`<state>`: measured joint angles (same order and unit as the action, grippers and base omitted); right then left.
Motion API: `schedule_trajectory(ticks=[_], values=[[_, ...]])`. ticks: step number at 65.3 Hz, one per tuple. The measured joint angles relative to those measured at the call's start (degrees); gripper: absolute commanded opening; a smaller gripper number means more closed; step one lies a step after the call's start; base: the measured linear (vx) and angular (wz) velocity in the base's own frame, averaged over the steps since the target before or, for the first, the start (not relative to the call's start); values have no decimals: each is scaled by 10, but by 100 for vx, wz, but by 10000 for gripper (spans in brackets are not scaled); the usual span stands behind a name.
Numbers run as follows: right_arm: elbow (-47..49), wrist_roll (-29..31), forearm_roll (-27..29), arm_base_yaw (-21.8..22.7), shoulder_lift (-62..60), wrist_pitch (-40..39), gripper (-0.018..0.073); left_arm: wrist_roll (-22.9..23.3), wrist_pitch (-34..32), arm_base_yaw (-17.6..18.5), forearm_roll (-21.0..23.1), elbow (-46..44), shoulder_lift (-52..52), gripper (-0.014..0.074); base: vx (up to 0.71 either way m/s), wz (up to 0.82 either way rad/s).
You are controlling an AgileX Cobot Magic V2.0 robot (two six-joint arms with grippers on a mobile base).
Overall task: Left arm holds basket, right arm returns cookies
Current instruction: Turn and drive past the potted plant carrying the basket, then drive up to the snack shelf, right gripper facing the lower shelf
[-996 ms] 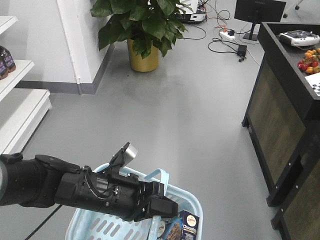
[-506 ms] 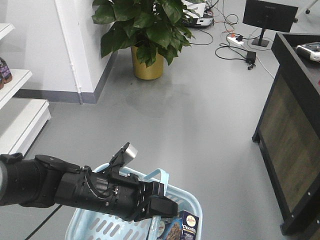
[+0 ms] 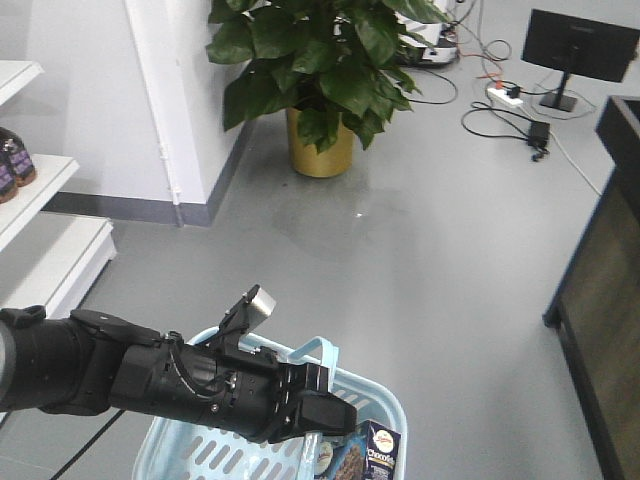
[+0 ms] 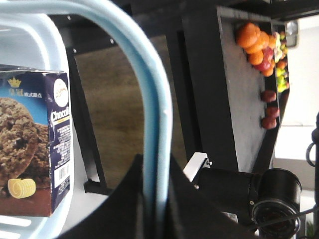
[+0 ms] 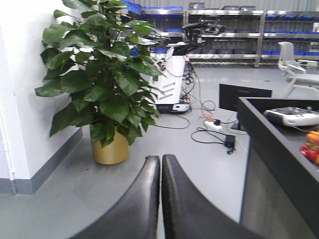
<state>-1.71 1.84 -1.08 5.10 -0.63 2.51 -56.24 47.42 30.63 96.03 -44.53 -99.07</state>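
In the front view my left arm reaches in from the left, its gripper shut on the loop handle of the light blue basket. In the left wrist view the handle runs down between the black jaws of the left gripper. The cookies, a dark navy box, stand upright inside the basket; the left wrist view shows the cookies against the basket wall. The right gripper is shut with nothing in it, hanging over grey floor, away from the basket.
A potted plant in a gold pot stands ahead by the white wall corner. White shelves are at the left. A black counter is at the right, bearing fruit. A monitor and cables lie on the far floor.
The whole scene has slid to the right in the front view: plant and counter moved right, the counter mostly out of frame. The left arm still holds the basket the same way.
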Motion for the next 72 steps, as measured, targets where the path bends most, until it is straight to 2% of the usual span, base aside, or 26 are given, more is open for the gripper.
schedule_trajectory(ticks=[72], values=[[0, 0, 0, 0, 0, 0, -8, 0, 0, 0, 0, 0, 0, -6, 24, 50]])
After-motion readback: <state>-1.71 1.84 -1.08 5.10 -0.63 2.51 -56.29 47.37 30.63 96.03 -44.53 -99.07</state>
